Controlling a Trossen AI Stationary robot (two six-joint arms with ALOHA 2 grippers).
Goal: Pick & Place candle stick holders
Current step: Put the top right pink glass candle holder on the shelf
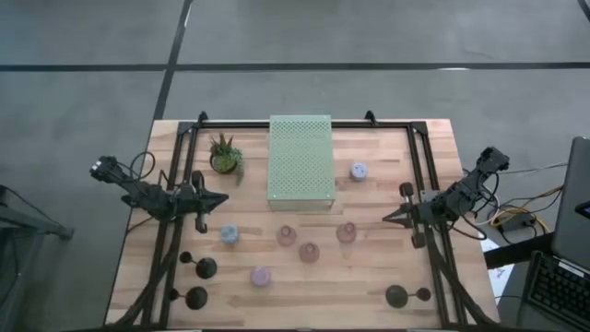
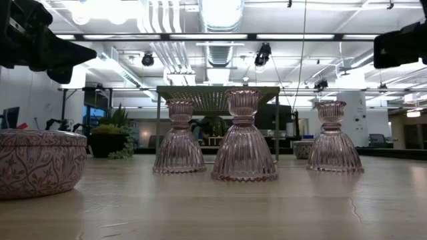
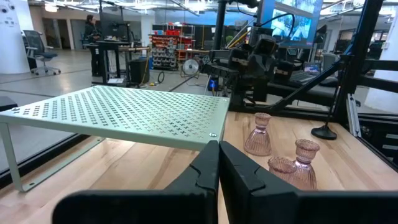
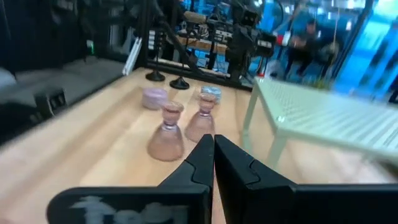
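Six candle holders lay scattered on the wooden table (image 1: 387, 175), and none had been lifted, so we judged the job barely begun, with every piece yet to be picked and placed. We counted three pink glass holders (image 1: 309, 252) grouped near the middle of the table, just in front of the pale green perforated stand (image 1: 300, 159). Three black holders were near the front edge: two at the front left (image 1: 196, 297) and one at the front right (image 1: 396, 296). Of the pastel tins, one blue (image 1: 229, 235) stood beside our left gripper (image 1: 218, 198), one lavender (image 1: 261, 276) sat toward the front, and one (image 1: 359, 171) rested to the right of the stand. Our left gripper hovered over the table's left side with its fingers pressed together and holding nothing; our right gripper (image 1: 387, 218) hovered over the right side, likewise pinched closed and empty. As for containers, we saw only the three pastel tins and the small potted plant (image 1: 224, 157) at the back left, its pot holding the greenery. Nothing showed on top of the stand, and nothing sat under it.
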